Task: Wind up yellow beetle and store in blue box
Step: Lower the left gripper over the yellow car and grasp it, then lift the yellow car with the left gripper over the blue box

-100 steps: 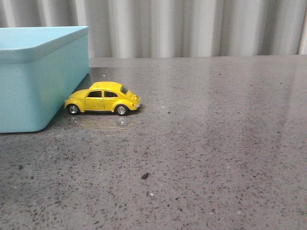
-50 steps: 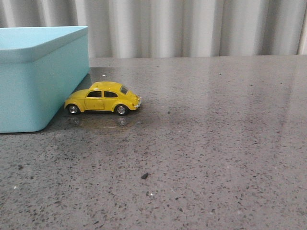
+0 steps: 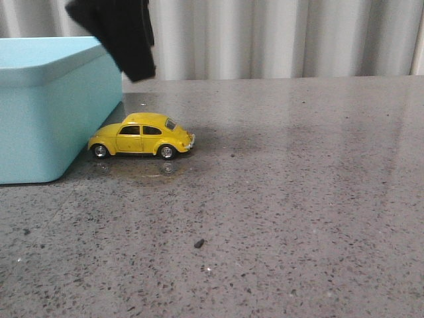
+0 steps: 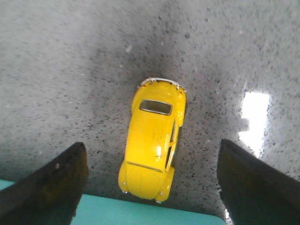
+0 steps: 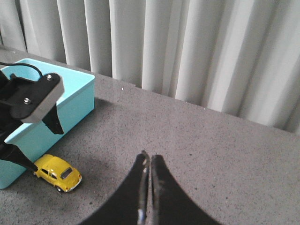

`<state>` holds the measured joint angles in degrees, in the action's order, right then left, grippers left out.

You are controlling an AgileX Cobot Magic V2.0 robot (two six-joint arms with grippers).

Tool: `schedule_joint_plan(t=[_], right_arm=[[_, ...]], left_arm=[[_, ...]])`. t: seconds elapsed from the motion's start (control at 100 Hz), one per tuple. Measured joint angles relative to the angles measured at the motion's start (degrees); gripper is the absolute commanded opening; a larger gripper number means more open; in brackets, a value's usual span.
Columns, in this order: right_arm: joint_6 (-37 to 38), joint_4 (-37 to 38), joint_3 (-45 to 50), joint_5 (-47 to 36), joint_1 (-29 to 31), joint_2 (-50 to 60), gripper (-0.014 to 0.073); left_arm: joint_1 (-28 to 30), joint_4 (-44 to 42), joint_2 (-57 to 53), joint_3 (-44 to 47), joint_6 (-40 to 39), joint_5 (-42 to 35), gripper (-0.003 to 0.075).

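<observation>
**Left gripper poised above the yellow beetle beside the blue box**

The left gripper hangs over the toy with its two dark fingers spread wide, one on either side of the car and neither touching it. From the front only a black part of that gripper shows, up high in front of the far right corner of the box. From the right wrist camera the same gripper appears as a grey-and-black head with its fingers pointing down at the car.

The yellow beetle stands on its four wheels on the speckled grey tabletop, just beside the blue box, one end close to the box wall, the other pointing away from it. I cannot tell whether car and box actually touch. From above, the car's roof and dark windows are plain, with the box's aqua edge right at one end of it.

The right gripper is held well away from the beetle, its fingers pressed together with nothing between them. Pale pleated curtains hang behind the table.
</observation>
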<state>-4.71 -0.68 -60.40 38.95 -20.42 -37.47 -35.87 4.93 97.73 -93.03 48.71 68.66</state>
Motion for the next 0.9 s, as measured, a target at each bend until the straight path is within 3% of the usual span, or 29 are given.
schedule_joint_plan(t=[0.25, 0.9], right_arm=[[0.0, -0.6, 0.0, 3.0, 0.0, 0.0, -0.0041], [0.0, -2.3, 0.3, 4.8, 0.0, 0.0, -0.0041]], left_arm=[[0.0, 0.5, 3.6, -0.1, 7.3, 0.6, 0.0529], [2.7, 0.4, 9.5, -0.3, 8.1, -1.4, 0.0528]])
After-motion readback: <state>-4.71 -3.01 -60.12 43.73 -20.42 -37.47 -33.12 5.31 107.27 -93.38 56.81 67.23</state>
